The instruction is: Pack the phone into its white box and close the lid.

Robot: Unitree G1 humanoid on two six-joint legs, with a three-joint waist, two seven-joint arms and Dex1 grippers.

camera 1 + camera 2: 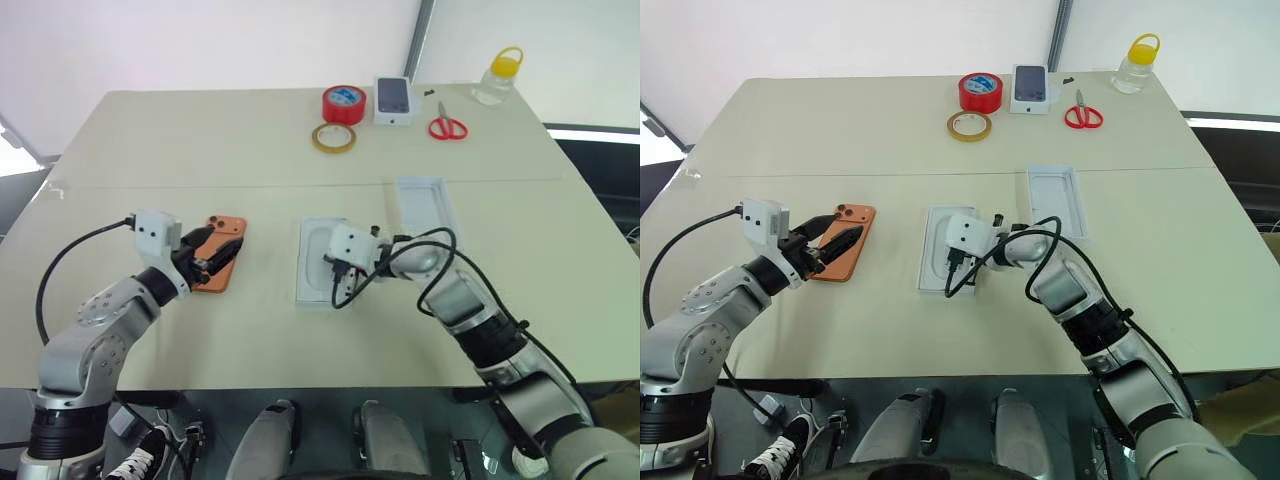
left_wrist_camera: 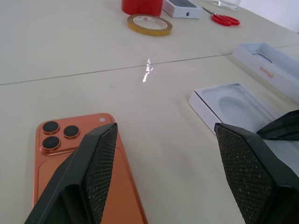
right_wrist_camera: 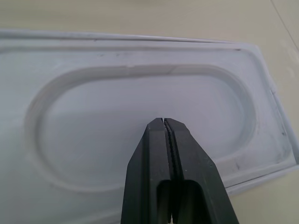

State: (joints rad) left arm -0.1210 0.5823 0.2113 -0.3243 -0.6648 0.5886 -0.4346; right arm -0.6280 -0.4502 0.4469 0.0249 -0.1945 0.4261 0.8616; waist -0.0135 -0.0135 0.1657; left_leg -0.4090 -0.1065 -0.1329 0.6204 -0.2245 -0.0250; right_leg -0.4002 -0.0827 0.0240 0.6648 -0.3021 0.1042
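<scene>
While no print reads clearly, left hand [image 1: 208,256] gapes over the phone [image 1: 222,266]; right hand [image 3: 164,122] pinched empty.

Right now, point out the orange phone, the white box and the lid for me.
the phone [image 1: 843,247]: right eye view, middle of its orange back.
the white box [image 1: 305,262]: left eye view, its left rim.
the lid [image 1: 1053,196]: right eye view, its plain white inside.

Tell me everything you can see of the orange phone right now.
The phone is a slim orange slab with rounded corners and a metallic-looking back. It lies flat on the table, back up, with three dark lenses at its far corner, left of the white box. The left gripper is open just above its near end; contact cannot be told.
</scene>
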